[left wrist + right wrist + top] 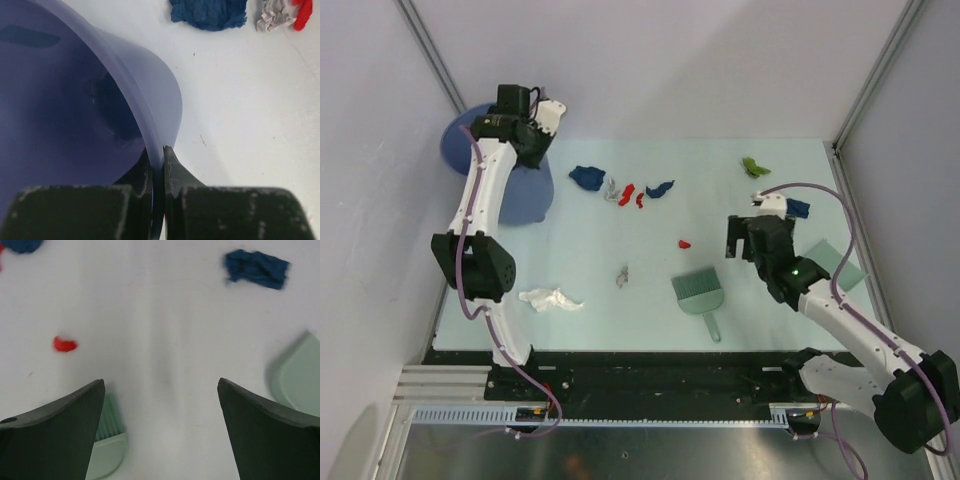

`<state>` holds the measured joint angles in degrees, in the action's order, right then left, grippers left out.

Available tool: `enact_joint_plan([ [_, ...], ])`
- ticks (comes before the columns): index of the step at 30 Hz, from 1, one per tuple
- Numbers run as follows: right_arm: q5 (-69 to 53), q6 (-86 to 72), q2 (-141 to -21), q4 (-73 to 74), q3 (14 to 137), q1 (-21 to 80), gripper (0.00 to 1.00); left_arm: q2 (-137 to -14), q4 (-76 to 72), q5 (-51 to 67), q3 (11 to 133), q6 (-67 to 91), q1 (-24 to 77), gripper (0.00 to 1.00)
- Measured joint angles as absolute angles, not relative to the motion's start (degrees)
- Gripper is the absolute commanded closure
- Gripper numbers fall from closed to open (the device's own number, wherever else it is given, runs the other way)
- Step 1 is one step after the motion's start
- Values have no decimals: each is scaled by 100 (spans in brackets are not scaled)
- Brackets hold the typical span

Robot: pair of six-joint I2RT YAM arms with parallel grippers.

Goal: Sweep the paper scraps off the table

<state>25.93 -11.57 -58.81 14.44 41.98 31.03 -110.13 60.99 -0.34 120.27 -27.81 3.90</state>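
Scraps scattered, bucket rim pinched

Left fingers (172, 167) clamp the blue bucket (75, 100) rim. Right fingers (65, 435) hang wide apart over the desk (620, 235), arm half hiding the dustpan (845, 265). Paper scraps (588, 177) lie scattered mid-desk.

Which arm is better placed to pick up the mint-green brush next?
Right: the right gripper, open, hovers beside the mint-green brush; the left gripper is shut on the blue plastic bucket.

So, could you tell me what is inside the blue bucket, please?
The left wrist view shows inside the bucket: blue wall and dark patches, shadows or scraps, I cannot tell. From above, the left arm covers much of it.
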Motion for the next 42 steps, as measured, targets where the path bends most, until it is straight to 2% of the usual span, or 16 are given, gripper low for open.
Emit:
enact_joint_plan([
  [1,2687,-1223,-5881,1505,4217,2978,0,-11030,6112,21,12057,-2755,379,57],
  [2,2731,-1315,-5881,1577,4241,2768,0,-11048,6121,43,12086,-2740,370,12],
  [3,2775,-1406,-5881,1643,4257,2504,0,-11050,6114,45,12103,-2770,364,0],
  [11,2779,-1962,-6388,1767,4276,126,0,-11056,6084,16,12873,-2425,360,0],
  [13,2729,-1977,-6724,1664,4276,-163,5,-10965,6016,16,13037,-2268,373,0],
  [14,2683,-1984,-6982,1594,4278,-379,12,-10866,6005,14,13041,-2211,384,0],
  [16,2462,-1990,-7367,1514,4278,-650,18,-10613,6003,-1,12964,-2143,443,0],
  [24,1428,-1916,-8357,1339,4278,-1251,15,-8458,5883,193,10899,-2294,1570,0],
  [27,1247,-1874,-8569,1273,4292,-1245,23,-7841,5913,510,10103,-2300,1684,0],
  [33,1210,-1811,-8774,1201,4377,-1247,44,-7395,5927,777,8993,-2318,1649,0],
  [34,1221,-1796,-8777,1208,4377,-1247,57,-7373,5937,784,8906,-2329,1649,0],
  [36,1219,-1774,-8777,1203,4377,-1251,67,-7317,5924,788,8737,-2364,1649,0],
  [37,1212,-1750,-8777,1188,4377,-1251,79,-7279,5922,781,8683,-2392,1649,0],
  [38,1192,-1728,-8777,1179,4377,-1251,84,-7234,5913,779,8635,-2405,1649,0],
  [39,1181,-1686,-8779,1181,4377,-1251,97,-7190,5902,777,8600,-2410,1649,0],
  [42,1050,-1584,-8781,1166,4377,-1251,100,-6980,5839,773,8468,-2453,1649,0],
])
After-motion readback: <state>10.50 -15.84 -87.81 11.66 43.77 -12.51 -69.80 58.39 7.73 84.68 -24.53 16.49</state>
